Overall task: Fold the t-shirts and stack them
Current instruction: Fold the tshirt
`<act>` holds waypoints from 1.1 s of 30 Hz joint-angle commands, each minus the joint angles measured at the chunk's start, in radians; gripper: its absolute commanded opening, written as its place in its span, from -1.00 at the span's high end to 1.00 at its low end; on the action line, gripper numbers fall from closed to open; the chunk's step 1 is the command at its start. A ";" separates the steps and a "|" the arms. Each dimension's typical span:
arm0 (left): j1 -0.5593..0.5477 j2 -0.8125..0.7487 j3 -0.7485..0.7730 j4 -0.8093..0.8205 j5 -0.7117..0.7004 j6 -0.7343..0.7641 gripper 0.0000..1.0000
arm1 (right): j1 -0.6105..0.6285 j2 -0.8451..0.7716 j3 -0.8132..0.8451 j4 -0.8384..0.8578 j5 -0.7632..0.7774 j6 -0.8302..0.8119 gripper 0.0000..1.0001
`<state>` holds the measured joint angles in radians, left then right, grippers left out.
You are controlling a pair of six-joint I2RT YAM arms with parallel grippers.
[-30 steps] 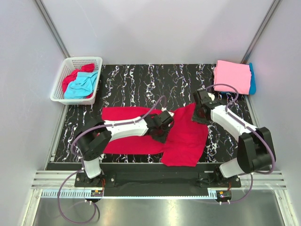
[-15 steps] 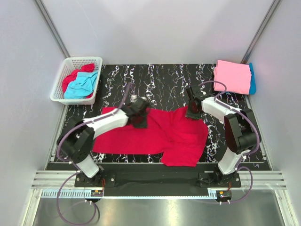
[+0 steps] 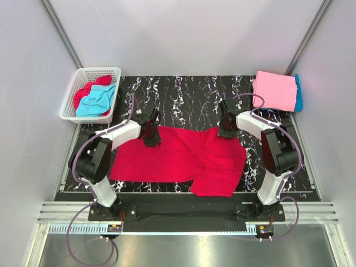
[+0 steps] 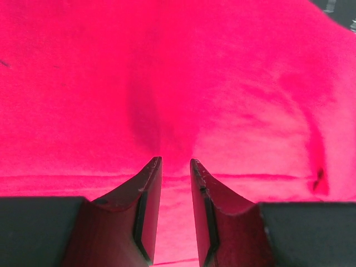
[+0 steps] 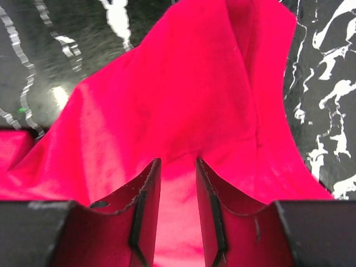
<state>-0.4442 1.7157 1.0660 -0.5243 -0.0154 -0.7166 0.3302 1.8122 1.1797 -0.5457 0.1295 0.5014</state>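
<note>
A crimson red t-shirt (image 3: pixel 183 158) lies spread across the black marbled table (image 3: pixel 183 94). My left gripper (image 3: pixel 150 137) is at the shirt's far left edge, slightly open over the red cloth (image 4: pixel 178 72); in the left wrist view the gripper (image 4: pixel 175 162) has creases running from its tips. My right gripper (image 3: pixel 225 130) is at the shirt's far right corner and is slightly open over the cloth too; its wrist view shows the gripper (image 5: pixel 178 161) and the red cloth (image 5: pixel 183 83) lying beneath its tips. A folded pink t-shirt (image 3: pixel 274 90) lies on a turquoise blue one (image 3: pixel 299 92) at the back right.
A white lattice basket (image 3: pixel 89 72) at the back left holds a crumpled red shirt (image 3: pixel 84 92) and a turquoise shirt (image 3: pixel 97 101). Grey walls and metal rails enclose the table. The shirt's near right part reaches close to the table's front edge (image 3: pixel 183 192).
My left gripper has moved from the shirt's middle to its far left. My right gripper has shifted slightly farther back and left with its corner.
</note>
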 commanded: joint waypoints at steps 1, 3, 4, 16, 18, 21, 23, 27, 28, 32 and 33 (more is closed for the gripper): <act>0.027 0.015 0.035 -0.029 -0.040 -0.006 0.37 | -0.020 0.041 0.047 0.020 -0.019 -0.024 0.24; 0.044 0.005 0.034 -0.034 -0.053 0.000 0.37 | -0.031 0.065 0.061 0.024 -0.027 -0.037 0.25; 0.050 0.001 0.035 -0.037 -0.057 0.002 0.37 | -0.034 0.075 0.066 0.023 -0.031 -0.043 0.26; 0.122 0.152 0.155 -0.138 -0.089 -0.026 0.36 | -0.121 0.154 0.113 -0.003 -0.004 -0.067 0.28; 0.128 0.177 0.192 -0.149 -0.086 -0.024 0.36 | -0.149 0.168 0.129 -0.011 -0.002 -0.075 0.31; 0.137 0.217 0.235 -0.169 -0.090 -0.024 0.36 | -0.178 0.180 0.147 -0.023 -0.001 -0.073 0.32; 0.144 0.237 0.250 -0.180 -0.093 -0.026 0.36 | -0.184 0.187 0.156 -0.025 -0.004 -0.073 0.31; 0.167 0.254 0.270 -0.184 -0.090 -0.029 0.36 | -0.187 0.199 0.167 -0.031 -0.001 -0.077 0.32; 0.170 0.259 0.275 -0.186 -0.089 -0.027 0.36 | -0.189 0.200 0.173 -0.033 -0.002 -0.077 0.32; 0.190 0.318 0.337 -0.198 -0.054 -0.015 0.36 | -0.189 0.231 0.213 -0.045 0.001 -0.096 0.33; 0.191 0.329 0.376 -0.204 -0.051 -0.012 0.36 | -0.189 0.236 0.224 -0.051 -0.001 -0.100 0.32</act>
<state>-0.2764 1.9877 1.3994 -0.7341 -0.0574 -0.7414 0.1493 1.9957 1.3819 -0.5751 0.0883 0.4355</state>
